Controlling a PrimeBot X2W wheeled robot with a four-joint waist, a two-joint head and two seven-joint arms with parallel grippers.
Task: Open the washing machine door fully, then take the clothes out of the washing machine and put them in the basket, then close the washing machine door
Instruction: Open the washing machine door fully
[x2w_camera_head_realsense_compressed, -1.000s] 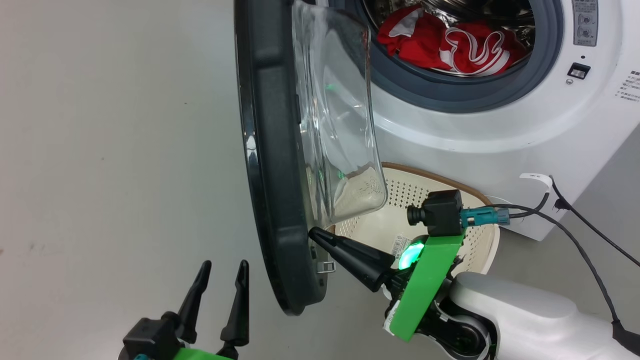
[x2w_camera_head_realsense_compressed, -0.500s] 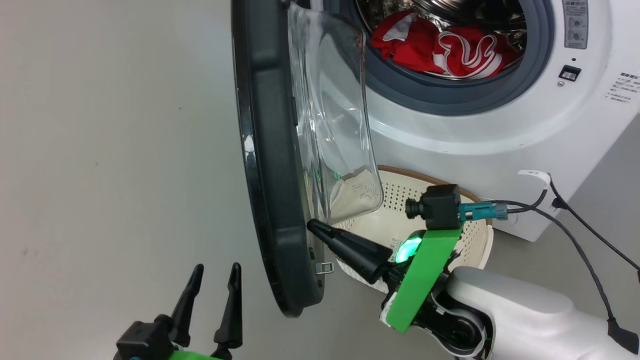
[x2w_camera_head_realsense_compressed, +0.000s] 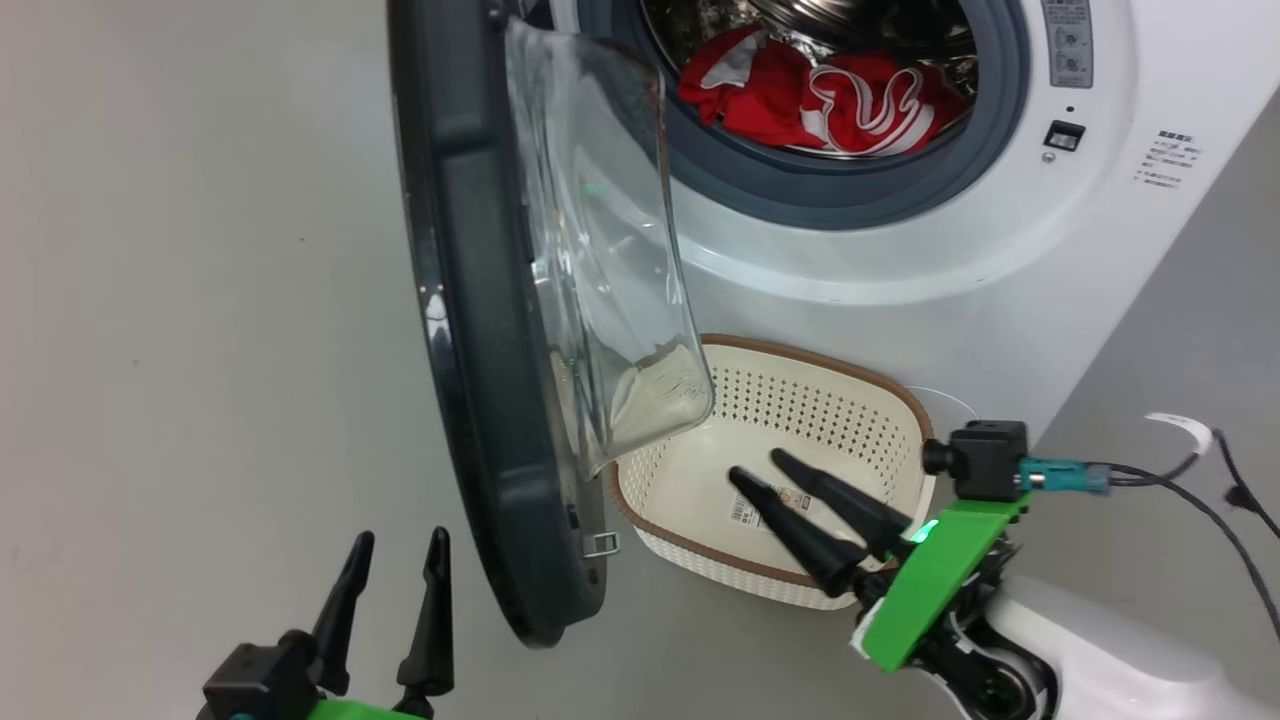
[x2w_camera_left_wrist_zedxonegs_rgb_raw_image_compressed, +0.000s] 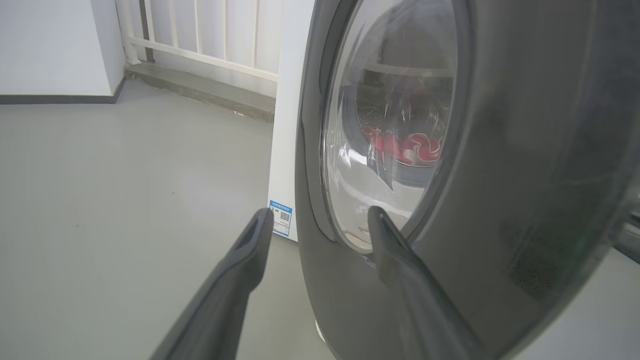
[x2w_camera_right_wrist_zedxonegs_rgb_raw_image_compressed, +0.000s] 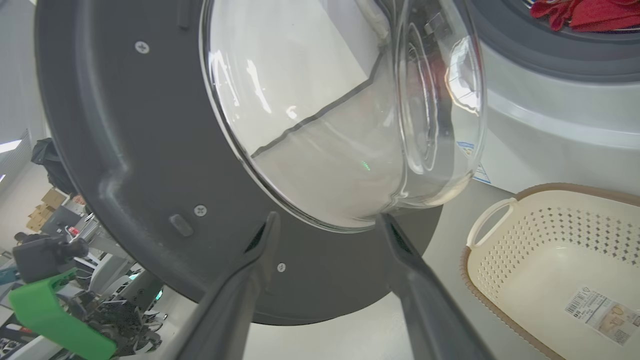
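Note:
The washing machine (x2w_camera_head_realsense_compressed: 900, 260) stands with its door (x2w_camera_head_realsense_compressed: 470, 330) swung out edge-on, the glass bowl (x2w_camera_head_realsense_compressed: 600, 260) facing the drum. Red clothes (x2w_camera_head_realsense_compressed: 810, 100) with white trim lie in the drum. On the floor below the opening sits the basket (x2w_camera_head_realsense_compressed: 830, 410), with nothing in it but a paper label. My right gripper (x2w_camera_head_realsense_compressed: 757, 464) hovers open over the basket, apart from the door; in the right wrist view this gripper (x2w_camera_right_wrist_zedxonegs_rgb_raw_image_compressed: 327, 217) points at the door's inner face (x2w_camera_right_wrist_zedxonegs_rgb_raw_image_compressed: 125, 150). My left gripper (x2w_camera_head_realsense_compressed: 400, 536) is open at the door's outer side (x2w_camera_left_wrist_zedxonegs_rgb_raw_image_compressed: 500, 150), holding nothing.
Black cables (x2w_camera_head_realsense_compressed: 1200, 480) trail over the floor at the right of the machine. A metal latch hook (x2w_camera_head_realsense_compressed: 600, 543) juts from the door's lower edge. Open grey floor (x2w_camera_head_realsense_compressed: 200, 300) lies left of the door. A white railing (x2w_camera_left_wrist_zedxonegs_rgb_raw_image_compressed: 200, 30) runs along the far wall.
My right gripper has opened and drawn back from the door's inner rim to above the basket. The head camera has shifted, sliding the whole picture leftward. The left gripper stays open.

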